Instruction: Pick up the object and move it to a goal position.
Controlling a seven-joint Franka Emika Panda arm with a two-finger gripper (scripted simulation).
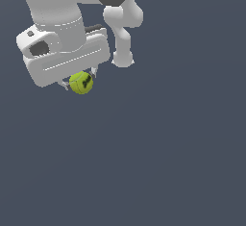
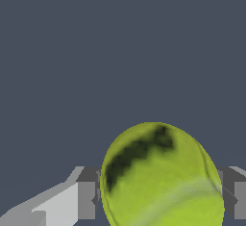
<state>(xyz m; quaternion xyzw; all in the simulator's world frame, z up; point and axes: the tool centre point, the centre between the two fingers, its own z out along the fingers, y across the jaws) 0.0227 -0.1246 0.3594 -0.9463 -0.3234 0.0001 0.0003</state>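
Note:
The object is a small yellow-green ball (image 1: 80, 82) with a dark curved mark, held just under the white gripper (image 1: 79, 79) in the upper part of the exterior view's left. Short fingers press it from both sides, so the gripper is shut on it. In the wrist view the ball (image 2: 161, 177) fills the space between the two fingers (image 2: 86, 200), which touch its sides. The ball looks lifted off the dark surface, though its height is hard to judge. No goal marker shows in either view.
The arm's white links (image 1: 123, 32) rise behind the gripper, toward the exterior view's right of it. A plain dark grey-blue surface (image 1: 168, 148) spreads across both views.

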